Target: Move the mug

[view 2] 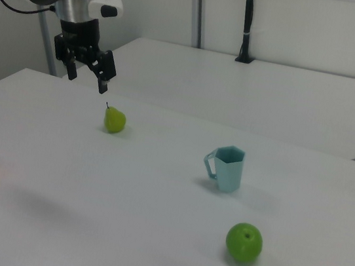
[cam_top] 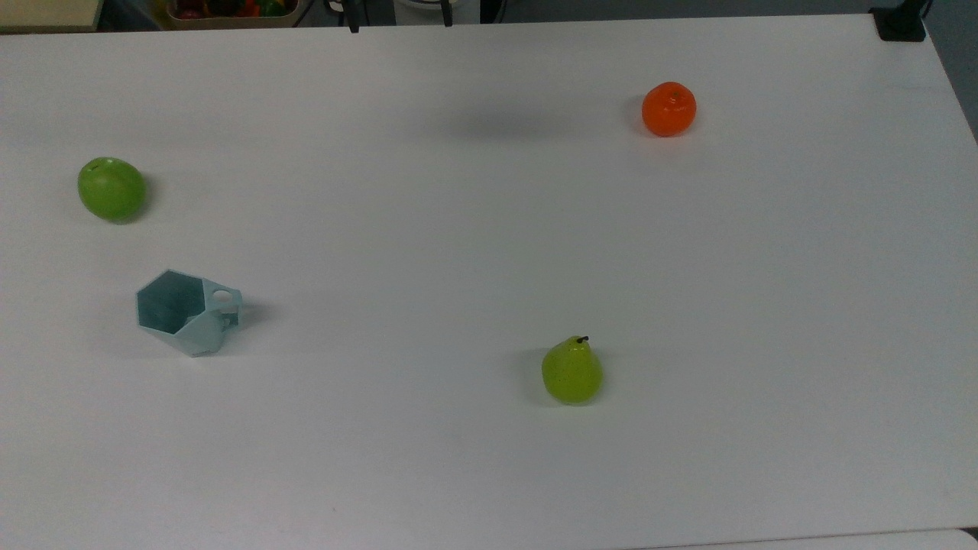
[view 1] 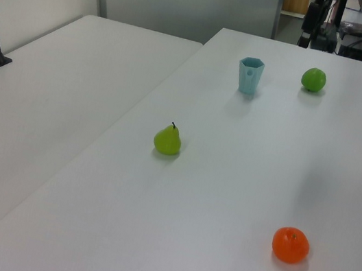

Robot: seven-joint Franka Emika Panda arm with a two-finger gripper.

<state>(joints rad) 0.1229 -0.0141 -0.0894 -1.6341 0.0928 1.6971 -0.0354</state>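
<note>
Task progress, as I read it from my remote station. The pale blue-grey faceted plastic mug with a hexagonal rim (cam_top: 187, 312) stands upright on the white tabletop (cam_top: 489, 252), toward the top view's left, its flat handle tab with a round hole pointing to the top view's right. Nothing touches it. A round green apple (cam_top: 111, 189) lies near it, farther up in the top view; in the right view the same apple (view 2: 244, 242) sits nearer the camera than the mug (view 2: 227, 168).

A yellow-green pear with a dark stem (cam_top: 572, 370) rests near the middle of the tabletop, and an orange tangerine-like fruit (cam_top: 668, 109) lies well apart, toward the top view's upper right.

In the right view, the black two-finger gripper (view 2: 86, 74) of the white arm hangs in the air above the tabletop, at the right view's upper left, over the table's edge at the top view's top and well apart from the mug. Its jaws stand spread apart with nothing between them.

My judgement: the task is at its outset. No grasp is made and the mug is not yet lifted. What remains is the whole sequence: travel across to the mug, descent, closing on its wall or handle, carrying and setting down.
</note>
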